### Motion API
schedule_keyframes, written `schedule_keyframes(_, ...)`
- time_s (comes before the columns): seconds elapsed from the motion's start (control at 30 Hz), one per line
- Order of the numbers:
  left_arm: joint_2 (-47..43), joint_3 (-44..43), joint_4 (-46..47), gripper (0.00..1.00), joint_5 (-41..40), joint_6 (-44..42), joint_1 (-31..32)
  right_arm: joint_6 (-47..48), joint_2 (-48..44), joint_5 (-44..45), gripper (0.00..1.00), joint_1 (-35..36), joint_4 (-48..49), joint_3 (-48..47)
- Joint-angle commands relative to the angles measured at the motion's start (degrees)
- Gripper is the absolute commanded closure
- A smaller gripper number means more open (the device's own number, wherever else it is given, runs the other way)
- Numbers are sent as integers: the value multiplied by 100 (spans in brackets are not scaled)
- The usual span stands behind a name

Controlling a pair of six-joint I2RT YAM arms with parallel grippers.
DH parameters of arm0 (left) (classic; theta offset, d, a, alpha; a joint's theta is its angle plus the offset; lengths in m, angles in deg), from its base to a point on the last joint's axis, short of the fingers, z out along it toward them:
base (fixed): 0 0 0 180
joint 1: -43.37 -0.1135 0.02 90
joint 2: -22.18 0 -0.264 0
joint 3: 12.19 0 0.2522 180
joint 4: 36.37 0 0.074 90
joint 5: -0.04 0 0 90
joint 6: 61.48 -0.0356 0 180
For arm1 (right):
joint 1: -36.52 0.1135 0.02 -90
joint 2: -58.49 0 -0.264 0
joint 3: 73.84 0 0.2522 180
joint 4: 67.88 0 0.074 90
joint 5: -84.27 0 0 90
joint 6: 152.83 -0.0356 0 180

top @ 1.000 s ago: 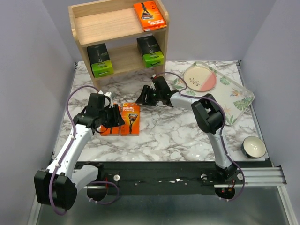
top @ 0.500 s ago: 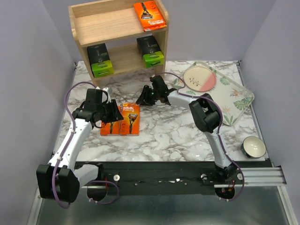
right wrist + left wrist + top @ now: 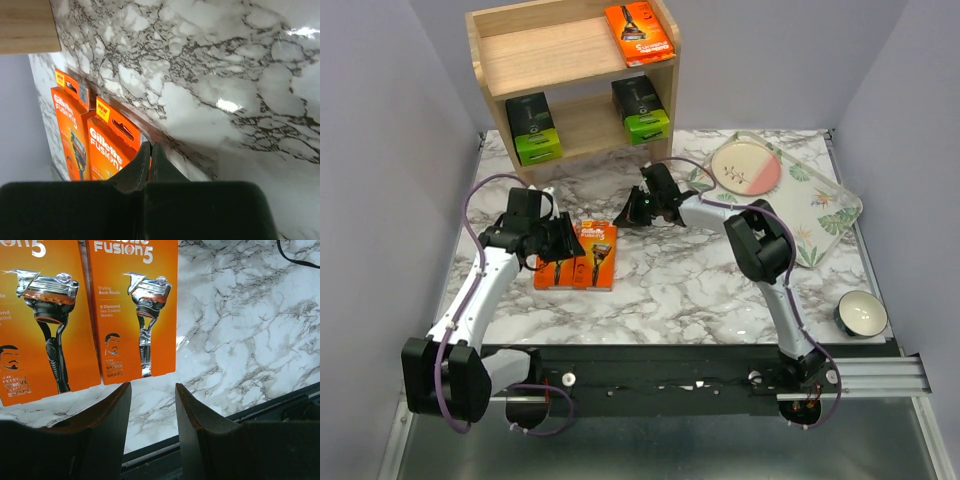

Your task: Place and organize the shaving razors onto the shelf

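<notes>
Since three of the five razor packs already sit on the shelf (image 3: pixel 520 55), the job is just past halfway.
One orange pack (image 3: pixel 639 33) is on the top tier and two dark packs (image 3: pixel 533 128) are below; two more orange packs (image 3: pixel 577 255) lie side by side on the desk (image 3: pixel 700 280). The left fingers (image 3: pixel 107 430) hang spread and empty just beside them (likely the next pick), the right fingers (image 3: pixel 135 172) pressed together at the top edge of one pack.

right gripper (image 3: pixel 148 148) closed, left gripper (image 3: pixel 152 390) shifted slightly
</notes>
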Motion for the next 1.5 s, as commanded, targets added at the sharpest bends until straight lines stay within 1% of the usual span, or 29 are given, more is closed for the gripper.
schedule_keyframes(0.0, 154, -97, 224, 51, 411, -7, -1, -102, -536, 156, 99, -93, 24, 792)
schedule_keyframes(0.07, 172, -1, 434, 51, 542, 37, 192, -155, -845, 227, 99, -277, 120, 1205)
schedule_keyframes(0.1, 224, 87, 514, 51, 621, 64, 323, -251, -1038, 340, 99, -348, 129, 1694)
schedule_keyframes(0.13, 251, 123, 601, 51, 648, 90, 594, -287, -1388, 385, 99, -418, 86, 1917)
schedule_keyframes(0.2, 347, 210, 839, 52, 727, 151, 929, -366, -1750, 534, 99, -664, -19, 2583)
schedule_keyframes(0.23, 374, 237, 918, 53, 745, 178, 1070, -375, -2091, 570, 99, -743, -133, 2813)
schedule_keyframes(0.27, 409, 263, 1049, 54, 737, 222, 1341, -393, -2251, 622, 100, -875, -186, 2998)
schedule_keyframes(0.3, 479, 342, 1112, 54, 736, 309, 1448, -428, -2383, 744, 99, -928, -222, 3183)
schedule_keyframes(0.33, 523, 377, 1138, 56, 728, 336, 1580, -463, -2541, 780, 99, -972, -266, 3559)
schedule_keyframes(0.4, 759, 430, 1174, 56, 693, 328, 1931, -559, -2911, 833, 99, -1034, -292, 3886)
schedule_keyframes(0.5, 1023, 562, 1226, 57, 491, 441, 2222, -726, -3307, 773, 99, -1043, -468, 4352)
schedule_keyframes(0.6, 1365, 720, 1340, 60, 560, 661, 2284, -998, -3666, 816, 99, -1043, -573, 4775)
schedule_keyframes(0.63, 1463, 747, 1367, 65, 622, 696, 2293, -1034, -3737, 851, 99, -1043, -521, 4871)
schedule_keyframes(0.73, 1824, 747, 1455, 71, 719, 828, 2328, -1078, -3940, 895, 99, -1078, -503, 5109)
schedule_keyframes(0.87, 2368, 572, 1525, 71, 526, 776, 2337, -1088, -4186, 764, 98, -1087, -267, 5425)
schedule_keyframes(0.9, 2622, 441, 1543, 71, 430, 724, 2337, -1044, -4247, 737, 97, -1087, -222, 5487)
schedule_keyframes(0.93, 2729, 352, 1552, 71, 359, 688, 2337, -1035, -4300, 737, 94, -1087, -152, 5618)
schedule_keyframes(1.0, 3053, 55, 1578, 71, 227, 583, 2337, -1000, -4520, 737, 86, -1087, -91, 5742)
schedule_keyframes(1.07, 3265, -183, 1526, 71, 25, 294, 2337, -982, -4800, 781, 79, -1096, -11, 5909)
schedule_keyframes(1.1, 3466, -420, 1499, 71, -80, 153, 2337, -860, -4906, 772, 69, -1096, 15, 5927)
schedule_keyframes(1.13, 3546, -518, 1516, 71, -185, -205, 2337, -781, -4994, 763, 63, -1105, 50, 5927)
schedule_keyframes(1.17, 3625, -597, 1551, 71, -221, -356, 2337, -649, -5065, 755, 54, -1157, 120, 5866)
schedule_keyframes(1.2, 3783, -676, 1534, 71, -274, -532, 2337, -256, -5135, 728, 50, -1183, 164, 5804)
schedule_keyframes(1.27, 3968, -948, 1342, 71, -335, -935, 2337, 194, -5118, 562, 41, -1236, 410, 5559)
schedule_keyframes(1.3, 4065, -1010, 1297, 72, -344, -1016, 2337, 561, -5022, 500, 39, -1236, 419, 5462)
schedule_keyframes(1.4, 4022, -1055, 1340, 72, -283, -1044, 2328, 941, -4706, 281, 39, -1289, 411, 5050)
schedule_keyframes(1.47, 3777, -1002, 1437, 71, -257, -930, 2328, 1074, -4320, 0, 39, -1289, 585, 4934)
